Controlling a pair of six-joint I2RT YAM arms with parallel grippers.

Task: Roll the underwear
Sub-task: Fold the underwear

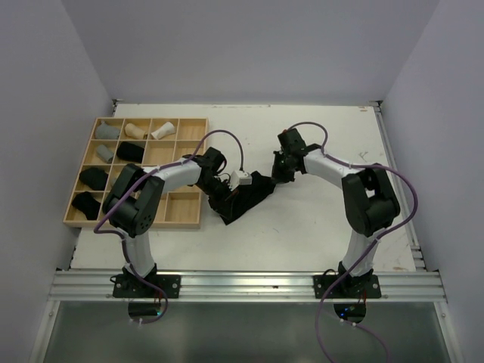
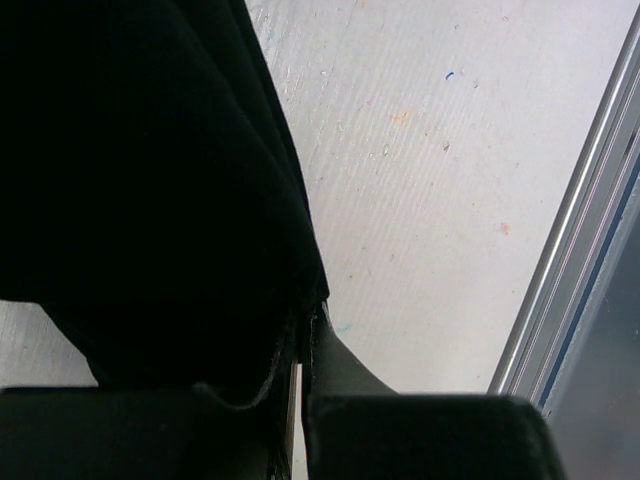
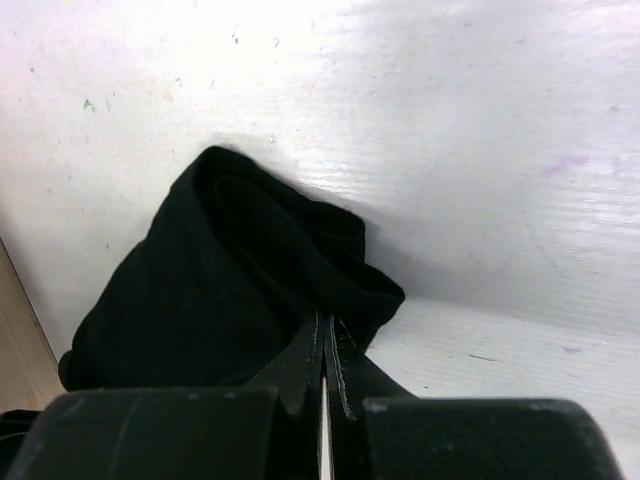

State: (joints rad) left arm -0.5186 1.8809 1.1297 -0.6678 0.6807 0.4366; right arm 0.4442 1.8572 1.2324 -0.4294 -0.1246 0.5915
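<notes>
- Nearest to me, the aluminium rail is running along the front edge of the white table, and both arm bases are sitting on it.
- I am watching the left gripper through its wrist camera: its 2 fingers are pressing together, and a fold of the black underwear is being pinched between them.
- From that grip, the cloth is hanging over the left half of the left wrist view, with the bare tabletop showing to its right.
- In the overhead view, the black underwear is lying limp on the table between the 2 arms, just right of the tray and roughly mid-table.
- The right gripper is reaching in at the garment's right corner. Its fingers are pressing tightly together, with the near edge of the bunched cloth caught at their tips.
- To the left, the wooden grid tray is sitting flat on the table, and the left arm is crossing over its right side.
- I am counting 7 rolled pieces in its compartments:
- 2 black rolls are sitting at the near left, 1 behind the other.
- A grey roll and a black roll are lying side by side in the next row.
- Along the far row, a grey roll, a beige roll and a white roll are sitting in neighbouring compartments.
</notes>
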